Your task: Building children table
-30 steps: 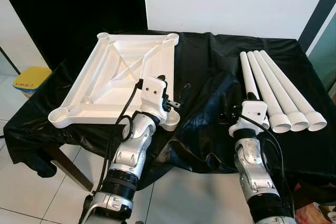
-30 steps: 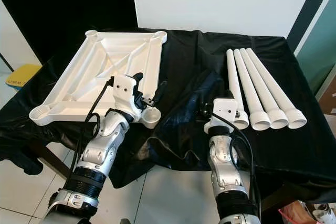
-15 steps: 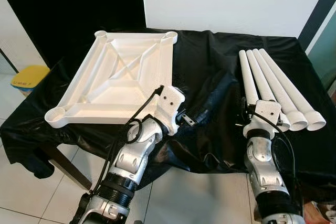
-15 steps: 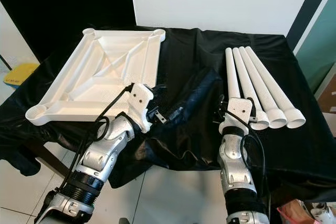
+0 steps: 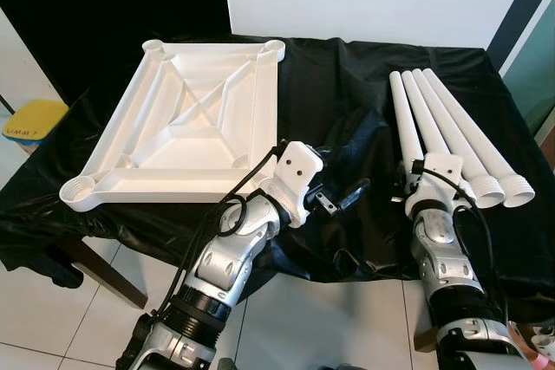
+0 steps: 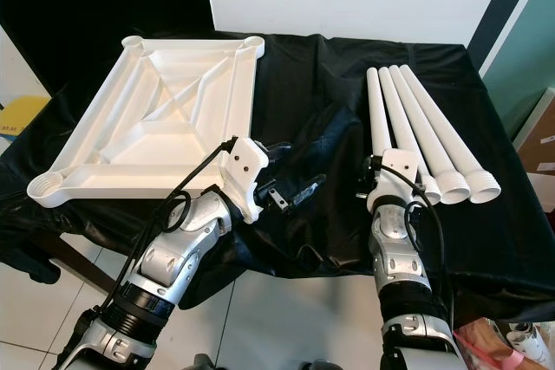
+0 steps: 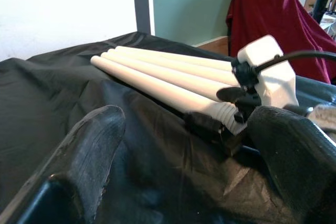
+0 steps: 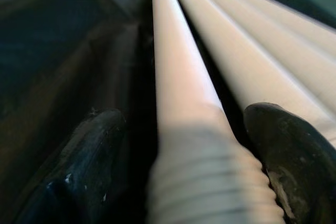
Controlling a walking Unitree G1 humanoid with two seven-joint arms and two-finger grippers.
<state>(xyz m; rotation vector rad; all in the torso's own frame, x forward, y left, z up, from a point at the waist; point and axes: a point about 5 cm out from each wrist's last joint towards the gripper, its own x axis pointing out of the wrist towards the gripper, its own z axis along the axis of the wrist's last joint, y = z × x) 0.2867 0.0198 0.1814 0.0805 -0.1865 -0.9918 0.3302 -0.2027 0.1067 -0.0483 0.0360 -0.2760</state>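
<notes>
A white tabletop is lying underside up on the left half of the black-draped surface, its ribbing and corner sockets facing upward. Four white legs are lying side by side on the right half, the innermost slightly apart from the others, threaded ends pointing toward me. I am holding my left end effector low over the cloth between the tabletop and the legs, its fingers standing apart and gripping nothing; through its wrist camera I am looking across the cloth at the row of legs and my right wrist housing. I am placing my right end effector at the threaded end of the innermost leg, one finger on each side of it, the fingers spread and not visibly pressing against it. A yellow object is sitting on the floor beyond the surface's left edge; it is carrying dark lettering that I cannot read. I am finding no other legible markings on any part.
</notes>
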